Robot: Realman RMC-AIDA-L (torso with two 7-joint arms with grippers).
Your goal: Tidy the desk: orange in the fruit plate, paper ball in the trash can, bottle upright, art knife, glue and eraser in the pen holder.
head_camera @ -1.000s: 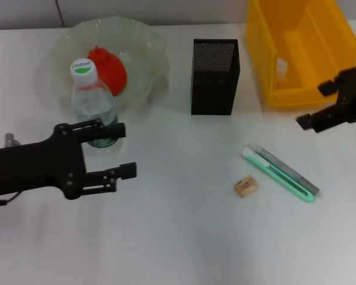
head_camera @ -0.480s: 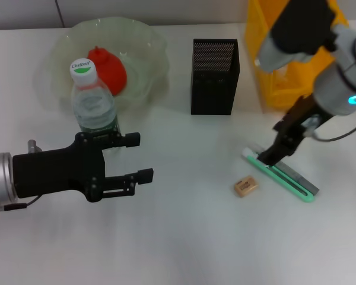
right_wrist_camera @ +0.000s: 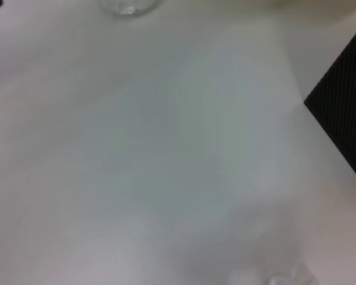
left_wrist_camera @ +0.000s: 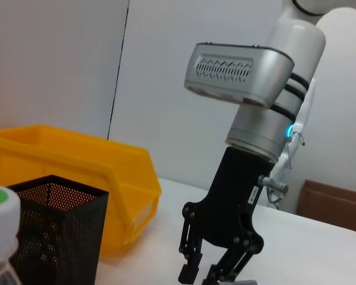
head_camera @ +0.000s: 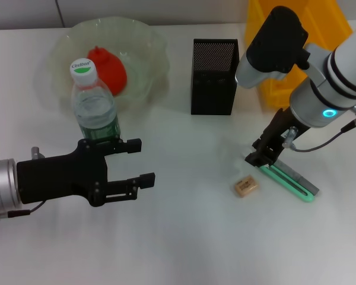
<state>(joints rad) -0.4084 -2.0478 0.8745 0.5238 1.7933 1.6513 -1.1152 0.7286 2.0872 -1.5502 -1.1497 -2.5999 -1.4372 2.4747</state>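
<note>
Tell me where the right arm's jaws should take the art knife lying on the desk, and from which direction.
Probably from straight above, across the narrow width near the end by the right gripper. The art knife lies flat, long and slim, running diagonally, so the jaws would best close crosswise to its length. The eraser sits apart, leaving room.

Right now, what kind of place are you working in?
Most likely a desk set up as a test bench: a plain white table with a black mesh pen holder, a yellow trash can and a green art knife, and bare walls behind in the left wrist view.
</note>
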